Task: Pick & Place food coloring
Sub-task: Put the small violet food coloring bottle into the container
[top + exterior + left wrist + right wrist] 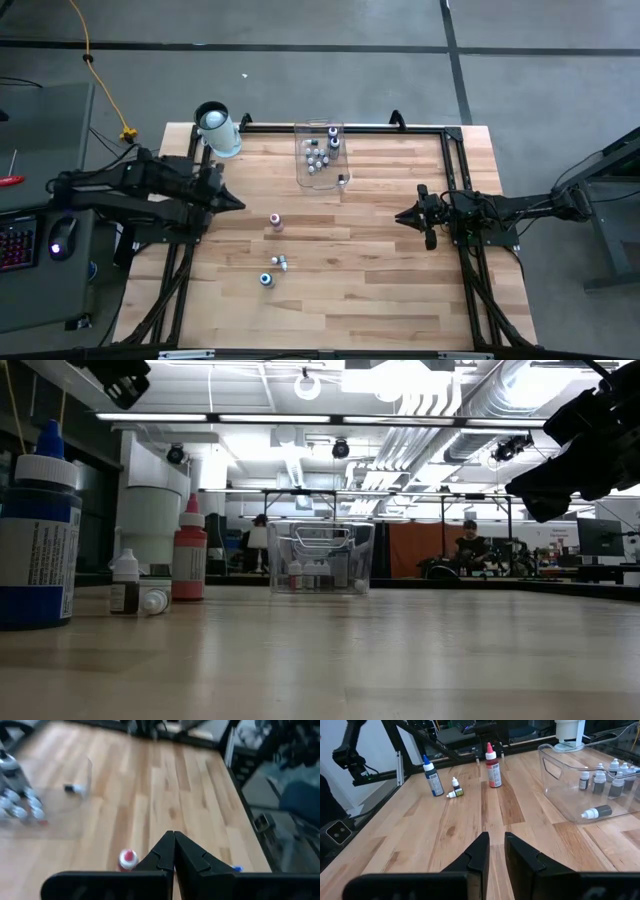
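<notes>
Several tiny food coloring bottles stand in a clear bin (320, 155) at the table's far middle, and one (597, 812) lies on its side at the bin's near right corner. Loose on the table stand a red bottle (276, 222), a blue bottle (267, 280) and a small one (455, 783). Beside the small one, another (454, 793) lies on its side. My left gripper (174, 837) is shut and empty, raised above the table left of the red bottle (128, 859). My right gripper (496, 840) hovers at the table's right side, empty, its fingers a narrow gap apart.
A big white cylinder (215, 130) stands at the far left corner, left of the bin. A black frame (455, 170) runs along the table's edges. Bare wood lies between the two grippers (330, 215). People sit in the room beyond the table (465, 550).
</notes>
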Robot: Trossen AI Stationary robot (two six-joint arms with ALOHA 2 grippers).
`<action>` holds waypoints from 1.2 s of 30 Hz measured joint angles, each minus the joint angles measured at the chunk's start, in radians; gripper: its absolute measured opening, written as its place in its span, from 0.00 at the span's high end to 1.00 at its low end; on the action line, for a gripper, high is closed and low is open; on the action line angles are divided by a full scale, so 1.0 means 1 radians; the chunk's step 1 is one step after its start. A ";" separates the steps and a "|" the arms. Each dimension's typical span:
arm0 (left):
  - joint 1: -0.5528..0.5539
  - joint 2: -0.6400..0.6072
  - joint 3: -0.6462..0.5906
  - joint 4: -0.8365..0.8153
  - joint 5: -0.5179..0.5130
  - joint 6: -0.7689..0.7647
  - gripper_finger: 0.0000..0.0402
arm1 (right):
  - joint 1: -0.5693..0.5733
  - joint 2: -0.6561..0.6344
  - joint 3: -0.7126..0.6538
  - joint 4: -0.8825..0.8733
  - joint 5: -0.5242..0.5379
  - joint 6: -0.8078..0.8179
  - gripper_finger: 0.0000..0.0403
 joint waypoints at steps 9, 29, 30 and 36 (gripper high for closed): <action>0.000 0.229 0.080 -0.084 0.069 0.113 1.00 | 0.000 0.000 0.000 0.001 0.000 0.000 0.88; -0.001 0.782 0.412 -0.252 0.203 0.920 1.00 | 0.000 0.000 0.000 0.001 0.000 0.000 0.88; -0.001 0.808 0.435 -0.275 0.191 0.944 1.00 | 0.000 0.000 0.000 0.001 0.000 0.000 0.88; -0.033 0.907 0.490 -0.413 0.179 0.985 1.00 | 0.000 0.000 0.000 0.001 0.000 0.000 0.87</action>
